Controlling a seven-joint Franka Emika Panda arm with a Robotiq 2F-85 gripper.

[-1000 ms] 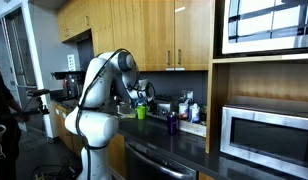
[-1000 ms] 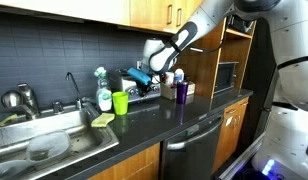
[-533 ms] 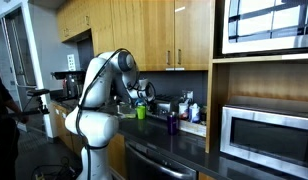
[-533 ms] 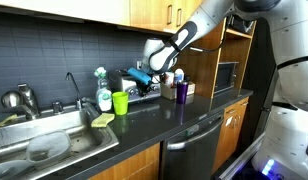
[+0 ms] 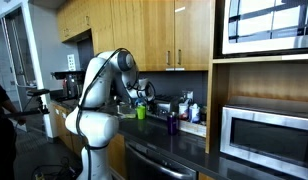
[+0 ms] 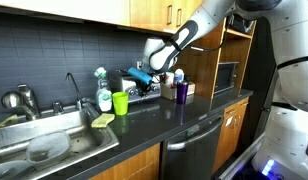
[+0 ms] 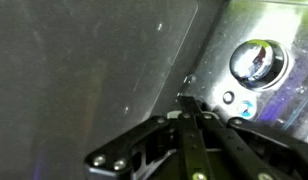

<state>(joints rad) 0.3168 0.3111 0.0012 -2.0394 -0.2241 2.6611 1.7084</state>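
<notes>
My gripper is shut, its two black fingers pressed together with nothing between them. The fingertips meet the edge of a brushed-metal appliance face. That face carries a round shiny knob, a small button and a blue-lit spot. To the left of the fingers lies a dark grey surface. In both exterior views the gripper hangs over the back of the counter, by a small blue thing and at the front of a silver toaster.
A green cup stands left of the gripper and a purple cup to its right. A sink with a faucet and a yellow-green sponge lies further left. A microwave sits in the wall unit.
</notes>
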